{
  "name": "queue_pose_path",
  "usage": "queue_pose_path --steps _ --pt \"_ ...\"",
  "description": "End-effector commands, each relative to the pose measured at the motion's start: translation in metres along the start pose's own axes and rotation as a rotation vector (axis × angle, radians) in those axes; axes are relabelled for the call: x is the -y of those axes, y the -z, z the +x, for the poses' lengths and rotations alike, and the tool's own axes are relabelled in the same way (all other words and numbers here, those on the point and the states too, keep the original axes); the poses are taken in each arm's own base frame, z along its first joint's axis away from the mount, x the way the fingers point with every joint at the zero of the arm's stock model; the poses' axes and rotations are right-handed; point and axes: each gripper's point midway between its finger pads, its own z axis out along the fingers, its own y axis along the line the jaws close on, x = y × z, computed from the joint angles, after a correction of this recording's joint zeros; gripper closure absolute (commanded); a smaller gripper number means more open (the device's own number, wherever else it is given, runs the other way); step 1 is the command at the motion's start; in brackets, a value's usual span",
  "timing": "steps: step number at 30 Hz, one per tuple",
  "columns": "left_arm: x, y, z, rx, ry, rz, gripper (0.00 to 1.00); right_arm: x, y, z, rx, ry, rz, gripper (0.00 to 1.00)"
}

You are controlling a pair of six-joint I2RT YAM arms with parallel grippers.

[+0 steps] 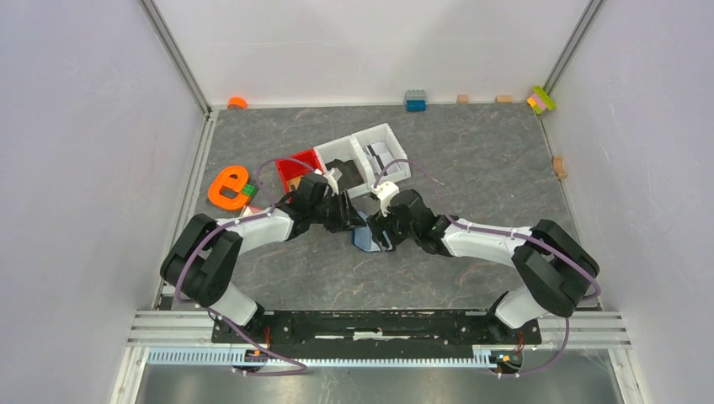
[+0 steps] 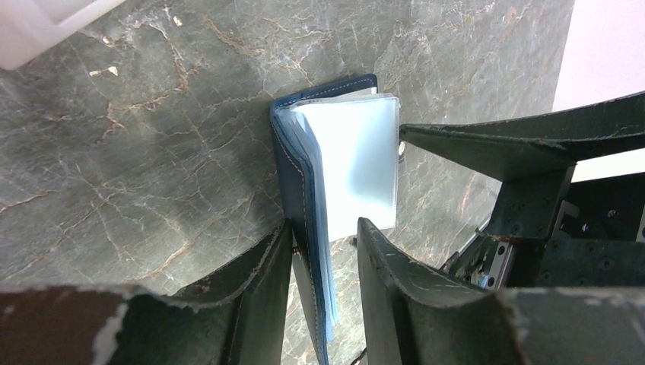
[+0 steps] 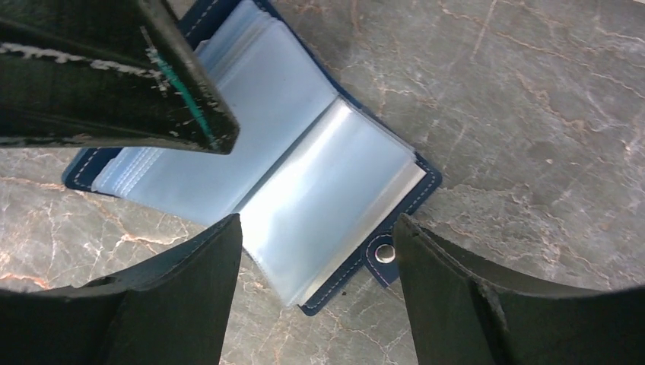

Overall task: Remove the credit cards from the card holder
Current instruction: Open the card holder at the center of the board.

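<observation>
Far left, one orange e-shaped piece [image 1: 228, 187] sits on the table, one red tray [image 1: 290, 177] just right of it. On to the middle: the left gripper [image 2: 325, 232] stands astride the left half of the card holder [image 3: 304, 152], fingers partly parted. One finger touches the navy cover and the other is just off the clear sleeves, so it has no pinch on them.

There is one holder, and it's on the table at centre, right between the two grippers. It lies opened out, long axis running roughly left to right, its left half tipped up. The strap tab with its single snap [image 3: 386, 254] points right.

Behind it is a white bin [image 1: 375, 130]. Its right compartment shows pale and dark flat pieces, possibly the credit cards [image 1: 385, 156], but they are too small to count.

Then the right gripper [image 3: 318, 222], fingers spread wide, hovers over the holder's right half and touches nothing.
</observation>
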Motion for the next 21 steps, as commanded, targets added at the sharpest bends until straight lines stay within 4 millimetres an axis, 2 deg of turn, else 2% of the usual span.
queue_pose_path --steps 1,4,10,16,21 --pt "0.016 0.010 -0.011 0.029 -0.052 0.034 0.56 0.008 0.008 -0.026 0.081 -0.012 0.062 0.22" --pt "0.017 0.011 -0.011 0.034 -0.056 0.036 0.58 -0.001 0.016 -0.035 0.146 -0.012 0.007 0.18" --pt "0.021 0.019 -0.015 0.073 -0.073 0.043 0.60 -0.030 0.020 -0.043 0.227 -0.008 -0.161 0.20" --pt "0.020 0.016 -0.012 0.056 -0.065 0.045 0.64 -0.042 0.016 -0.043 0.289 -0.039 -0.233 0.26" --pt "0.019 0.014 -0.011 0.044 -0.057 0.044 0.68 -0.046 0.015 -0.043 0.291 -0.035 -0.258 0.27"
